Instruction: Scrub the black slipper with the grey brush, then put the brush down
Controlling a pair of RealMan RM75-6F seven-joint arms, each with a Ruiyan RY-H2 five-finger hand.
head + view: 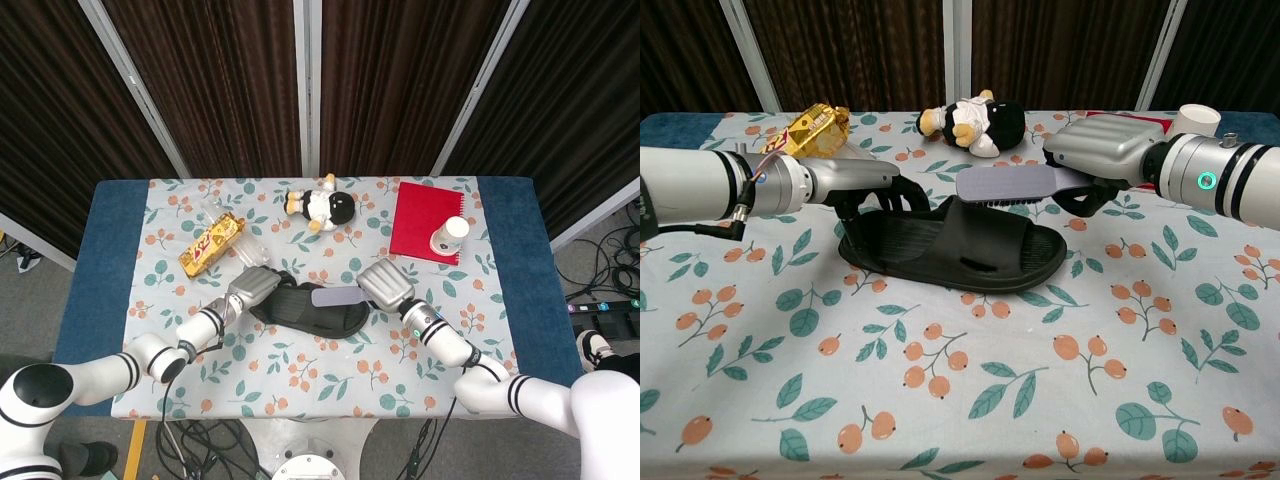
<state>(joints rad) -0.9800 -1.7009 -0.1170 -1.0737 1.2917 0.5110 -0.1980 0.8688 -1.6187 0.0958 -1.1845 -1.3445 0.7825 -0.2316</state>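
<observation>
The black slipper (pixel 950 245) (pixel 305 312) lies flat at the middle of the flowered tablecloth. My left hand (pixel 855 180) (pixel 250 286) holds its heel end at the left, fingers curled over the rim. My right hand (pixel 1102 150) (pixel 385 283) grips the handle of the grey brush (pixel 1006 184) (pixel 337 296). The brush sits level over the slipper's far strap, bristles down, at or just above its surface.
A plush toy (pixel 975 121) (pixel 325 207) lies behind the slipper. A gold snack packet (pixel 810 128) (pixel 211 243) sits at the back left. A red notebook (pixel 430 220) with a paper cup (pixel 1196 118) (pixel 449 236) on it is at the back right.
</observation>
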